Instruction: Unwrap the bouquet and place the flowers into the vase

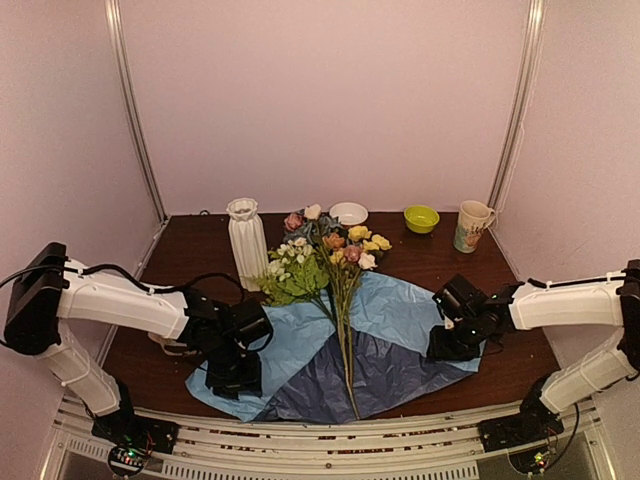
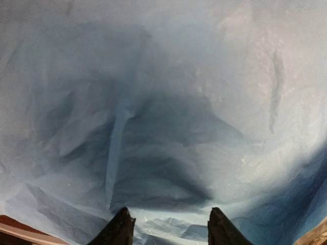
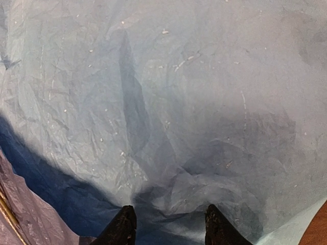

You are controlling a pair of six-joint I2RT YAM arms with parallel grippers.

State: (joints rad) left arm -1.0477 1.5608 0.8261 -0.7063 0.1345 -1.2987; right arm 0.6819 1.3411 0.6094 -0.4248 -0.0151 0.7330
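The paper [image 1: 400, 310] lies spread flat on the table [image 1: 440, 265], light blue at the sides and dark blue toward 6 o'clock. The flowers [image 1: 335, 260] lie loose on it, blooms toward 12 o'clock and spilling past the paper's far edge, stems running down toward 6. The vase [image 1: 246, 240] stands upright at 10 o'clock of the blooms, just beside the green sprigs and off the paper.

The left gripper [image 1: 232, 380] is low over the paper's edge at 9 o'clock. In its wrist view [image 2: 171, 224] the fingers [image 2: 120, 229] stand about half apart, with crumpled light blue paper under the gap. The right gripper [image 1: 450, 345] is over the paper's edge at 3 o'clock. Its jaws [image 3: 166, 222] are also half wide, above creased paper. I cannot tell whether either pair of tips touches the sheet.

Along the back, from 12 toward 2 o'clock, are a white bowl [image 1: 348, 213], a green bowl [image 1: 421, 218] and a mug [image 1: 471, 226].
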